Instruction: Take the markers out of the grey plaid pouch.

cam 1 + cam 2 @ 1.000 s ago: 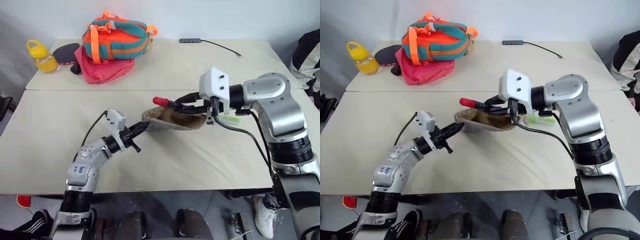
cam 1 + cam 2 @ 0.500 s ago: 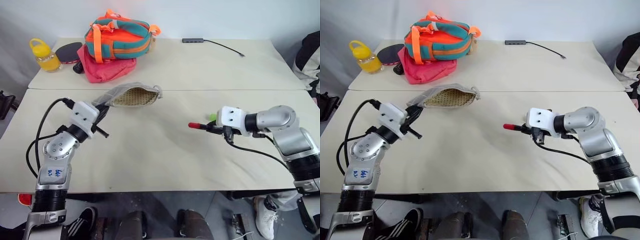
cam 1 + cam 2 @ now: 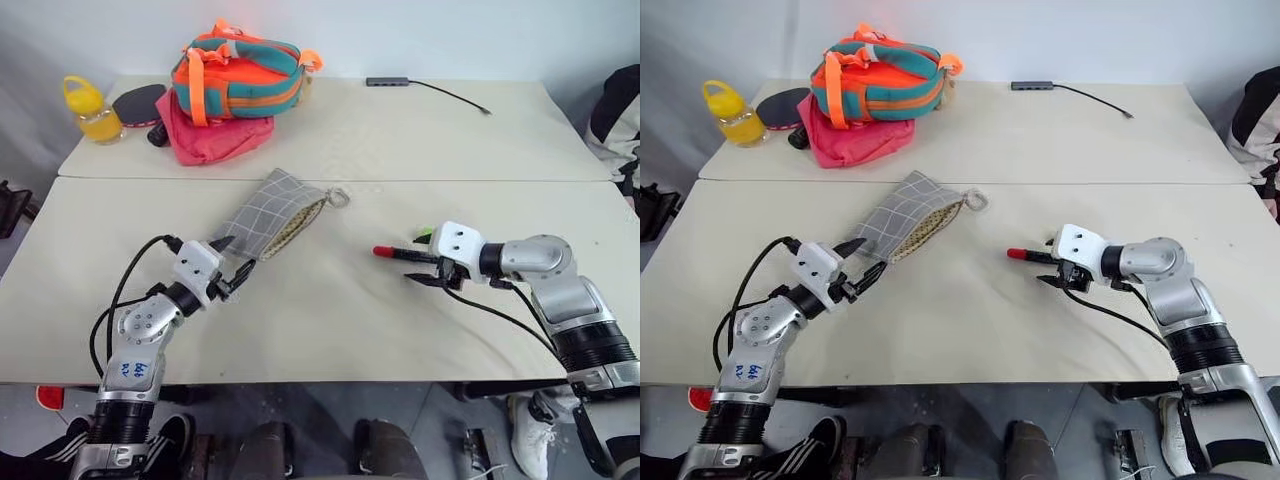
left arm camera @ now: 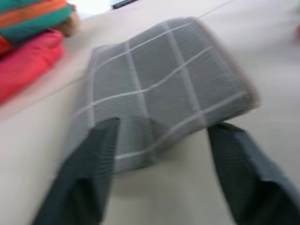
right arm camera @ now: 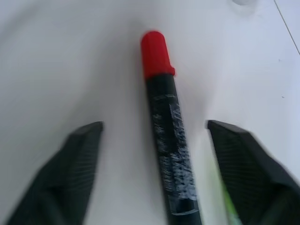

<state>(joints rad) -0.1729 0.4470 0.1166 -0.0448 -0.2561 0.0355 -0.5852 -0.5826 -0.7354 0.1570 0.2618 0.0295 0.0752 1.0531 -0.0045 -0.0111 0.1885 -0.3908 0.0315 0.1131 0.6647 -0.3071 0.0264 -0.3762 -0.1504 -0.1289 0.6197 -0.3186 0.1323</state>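
Note:
The grey plaid pouch (image 3: 275, 212) lies flat on the near table, its ring zipper pull (image 3: 340, 198) at the far end. My left gripper (image 3: 235, 265) is open just short of the pouch's near end, and the left wrist view shows the pouch (image 4: 164, 89) beyond the spread fingers (image 4: 89, 173). A dark marker with a red cap (image 3: 395, 252) lies on the table at the right. My right gripper (image 3: 425, 265) is open around it, and the marker (image 5: 166, 140) sits untouched between the jaws. A green marker (image 3: 425, 236) peeks out behind that gripper.
On the far table are an orange-teal bag (image 3: 235, 72) on a pink-red pouch (image 3: 205, 135), a yellow bottle (image 3: 88, 108), a dark paddle (image 3: 135, 103) and a cabled hub (image 3: 385, 81). A seam (image 3: 420, 180) runs between the two tables.
My left gripper has opened and sunk, and the pouch now lies flat on the table. My right gripper has opened, leaving the red-capped marker on the table.

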